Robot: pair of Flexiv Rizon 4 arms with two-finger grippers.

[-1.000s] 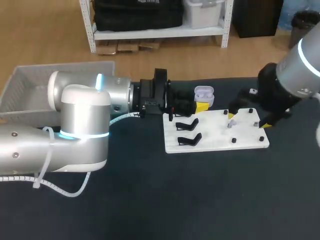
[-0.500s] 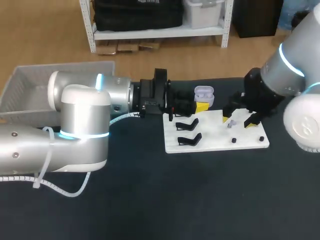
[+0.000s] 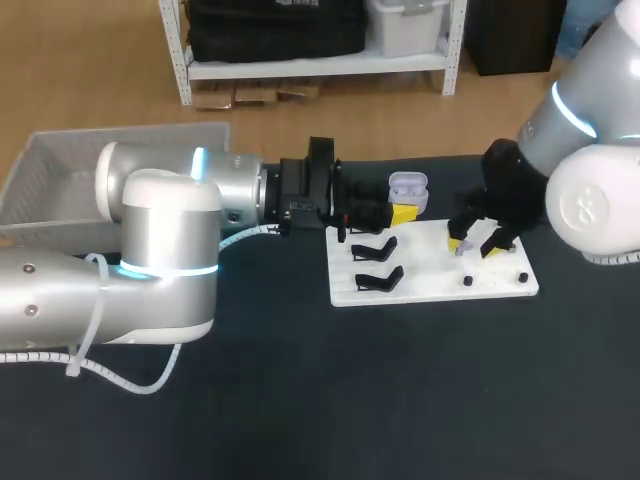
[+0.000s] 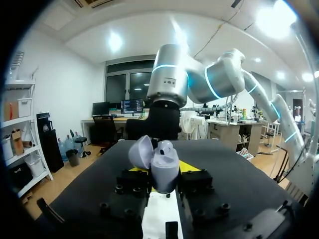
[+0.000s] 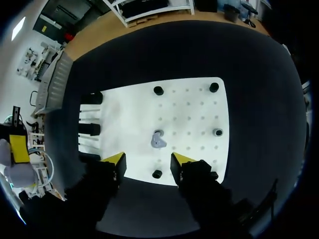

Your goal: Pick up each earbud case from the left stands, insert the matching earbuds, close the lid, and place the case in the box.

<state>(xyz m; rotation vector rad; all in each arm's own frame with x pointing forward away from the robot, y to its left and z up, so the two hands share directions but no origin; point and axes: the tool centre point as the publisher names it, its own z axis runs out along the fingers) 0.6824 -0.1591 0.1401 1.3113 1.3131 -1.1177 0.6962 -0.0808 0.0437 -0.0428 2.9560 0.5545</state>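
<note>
My left gripper (image 3: pixel 396 212) is shut on a lavender earbud case (image 3: pixel 407 189) with its lid up, held beside the white board's (image 3: pixel 430 285) far left corner. In the left wrist view the case (image 4: pixel 163 167) stands upright between the fingers of the left gripper (image 4: pixel 162 174), its lid tilted back. A small lavender earbud (image 5: pixel 158 140) lies on the white board (image 5: pixel 189 109). My right gripper (image 5: pixel 148 160) hovers over it, open, with the earbud just ahead of the gap between its yellow tips. In the head view the right gripper (image 3: pixel 474 243) is above the board's right half.
Three black stands (image 3: pixel 376 247) (image 3: pixel 380 279) sit on the board's left part, and small black pegs (image 5: pixel 158 90) (image 5: pixel 218 132) dot its right part. A pale mesh box (image 3: pixel 60 170) stands at the far left of the dark table.
My right gripper has swung left over the board to above the earbud, and its fingers have drawn closer together. The left arm and the case have kept still.
</note>
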